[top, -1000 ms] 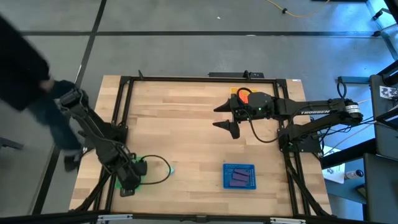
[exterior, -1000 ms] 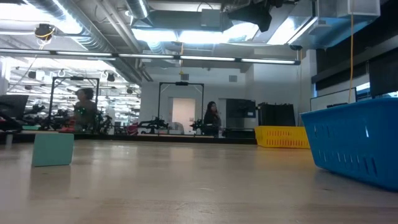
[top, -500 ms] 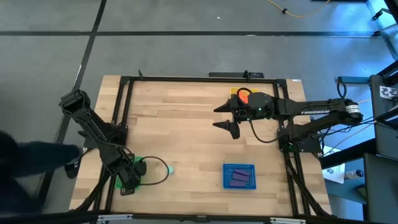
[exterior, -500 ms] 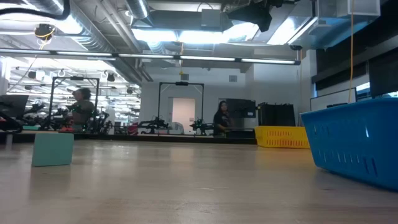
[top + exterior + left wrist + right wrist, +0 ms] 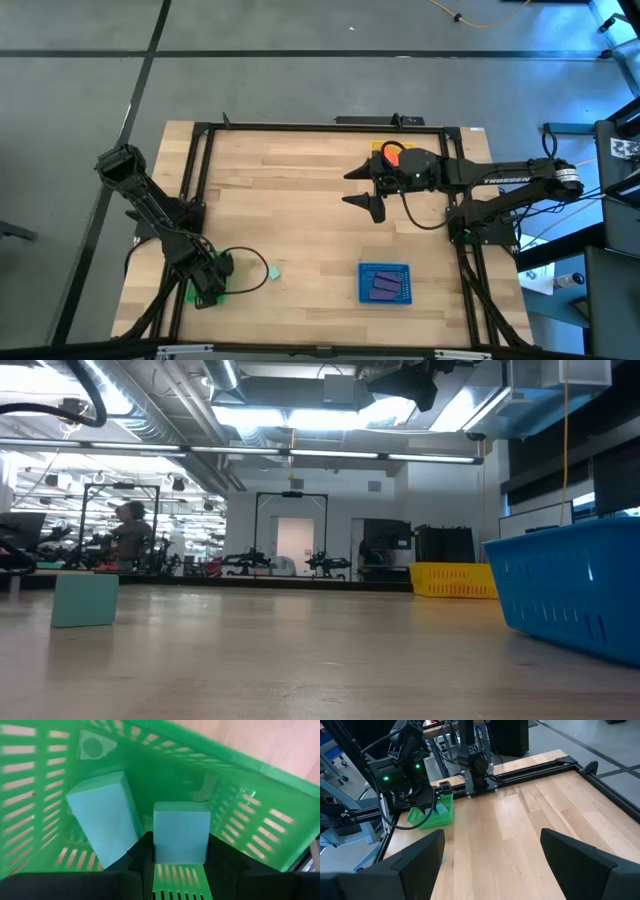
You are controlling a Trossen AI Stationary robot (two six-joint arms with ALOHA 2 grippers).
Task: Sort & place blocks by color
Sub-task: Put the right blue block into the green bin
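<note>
In the left wrist view my left gripper (image 5: 180, 847) is shut on a pale mint-green block (image 5: 180, 837) inside the green tray (image 5: 260, 800). A second mint bar (image 5: 102, 822) lies flat on the tray's floor. In the high view that gripper (image 5: 206, 283) sits over the green tray (image 5: 192, 293) at the near-left corner. One mint block (image 5: 272, 272) rests on the bare table, also seen in the low view (image 5: 85, 600). Purple blocks (image 5: 384, 287) lie in the blue tray (image 5: 363, 270). An orange-red block (image 5: 393, 153) shows in the yellow tray (image 5: 377, 148). My right gripper (image 5: 364, 188) hangs open above the table. My left gripper pinches the mint-green block by its two opposite side faces (image 5: 159, 845), one dark finger (image 5: 142, 852) on each side. The fingers reach down into the green tray from above. Whether the block's underside touches the tray floor, I cannot tell.
A black frame (image 5: 300, 127) runs around the wooden table. The right arm (image 5: 480, 175) reaches in from the right, partly covering the yellow tray. In the low view the blue tray (image 5: 570, 590) stands near on the right and the yellow tray (image 5: 452, 580) far off. People stand beyond.
A person beside the table's left edge has walked out of the high view. The cable loop beside my left gripper has drawn in smaller. My right arm has kept still.
</note>
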